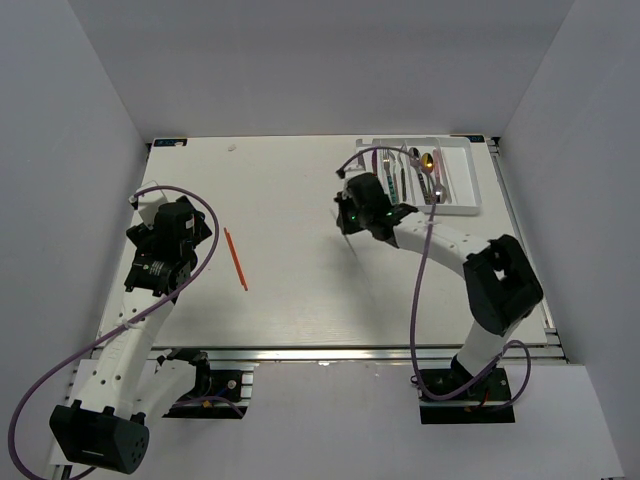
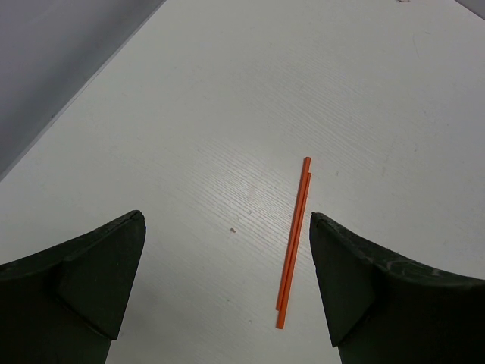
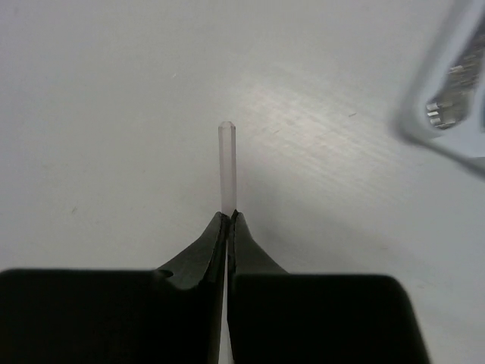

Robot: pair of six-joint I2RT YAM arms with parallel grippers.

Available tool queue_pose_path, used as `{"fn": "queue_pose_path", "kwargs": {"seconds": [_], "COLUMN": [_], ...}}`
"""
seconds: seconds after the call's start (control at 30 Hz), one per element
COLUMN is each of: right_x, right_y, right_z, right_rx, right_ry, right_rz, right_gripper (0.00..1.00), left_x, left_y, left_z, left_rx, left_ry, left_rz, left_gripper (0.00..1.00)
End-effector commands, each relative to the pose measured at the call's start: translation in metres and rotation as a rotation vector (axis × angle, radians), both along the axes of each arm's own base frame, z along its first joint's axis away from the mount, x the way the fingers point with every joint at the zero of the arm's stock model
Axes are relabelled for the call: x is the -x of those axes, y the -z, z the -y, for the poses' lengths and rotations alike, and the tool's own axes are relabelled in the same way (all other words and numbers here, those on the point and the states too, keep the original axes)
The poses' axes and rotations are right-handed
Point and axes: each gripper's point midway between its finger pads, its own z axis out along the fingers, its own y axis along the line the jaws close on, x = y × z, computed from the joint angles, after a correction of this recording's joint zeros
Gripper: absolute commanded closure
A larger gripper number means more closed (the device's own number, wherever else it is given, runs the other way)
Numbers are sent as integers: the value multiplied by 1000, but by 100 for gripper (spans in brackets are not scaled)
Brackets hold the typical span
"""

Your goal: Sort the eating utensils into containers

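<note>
While spread wide near orange chopsticks (image 2: 294, 243), left fingers (image 2: 76, 280) — right fingers (image 3: 198, 258) tight on pale chopstick (image 3: 226, 167).

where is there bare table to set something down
The widest bare patch of the white table lies between the pair of thin orange chopsticks and the right gripper holding a pale clear chopstick, out to the far edge. It is crowded at the far right, around the white plastic cutlery tray and right arm.

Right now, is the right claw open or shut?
Shut. In the wrist view the right gripper is pinched tight on a pale chopstick, which sticks out from its tips.
</note>
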Motion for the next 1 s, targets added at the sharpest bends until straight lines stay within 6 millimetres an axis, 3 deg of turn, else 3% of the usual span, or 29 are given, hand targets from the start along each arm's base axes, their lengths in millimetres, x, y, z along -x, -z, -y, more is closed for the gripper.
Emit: {"fn": "queue_pose_path", "kwargs": {"seconds": [0.0,0.07,0.1,0.13,0.17,0.2,0.23,0.27,0.3,0.37,0.4,0.5,0.57,0.63,0.7,0.97], "right_x": [-43,-75,-100,-114,-137,-160,-174,-194,-213,-236,-262,-302,-315,-324,-326,-335], "right_y": [-44,-66,-67,-71,-96,-85,-89,-114,-96,-98,-103,-115,-118,-110,-103,-64], "right_z": [42,75,111,128,142,179,194,210,235,255,274,308,322,322,347,360], "right_rx": [-27,28,61,77,64,94,106,114,134,148,151,160,189,191,210,232], "right_ry": [88,159,243,273,300,373,400,433,476,490,520,564,577,565,604,604], "right_rz": [128,208,223,231,279,259,267,314,285,299,327,380,418,451,466,493], "right_gripper": [100,100,100,100,100,100,100,100,100,100,100,100,100,100,100,100], "left_x": [0,0,0,-1,-1,-1,-1,0,0,0,-1,-5,-9,-11,-11,-15], "left_y": [-4,-3,-1,-2,-1,-1,-2,-3,-3,-2,0,6,10,14,14,24], "left_z": [0,1,1,2,2,1,2,1,1,1,3,7,13,16,16,19], "left_rx": [3,4,5,7,5,5,5,5,5,5,9,15,24,30,29,29], "left_ry": [5,11,12,15,16,16,17,14,14,16,24,43,74,93,93,104], "left_rz": [23,19,16,18,13,13,15,19,21,21,15,-8,-21,-38,-40,-79], "left_gripper": [2,2,2,2,2,2,2,2,2,2,2,2,2,2,2,2]}}
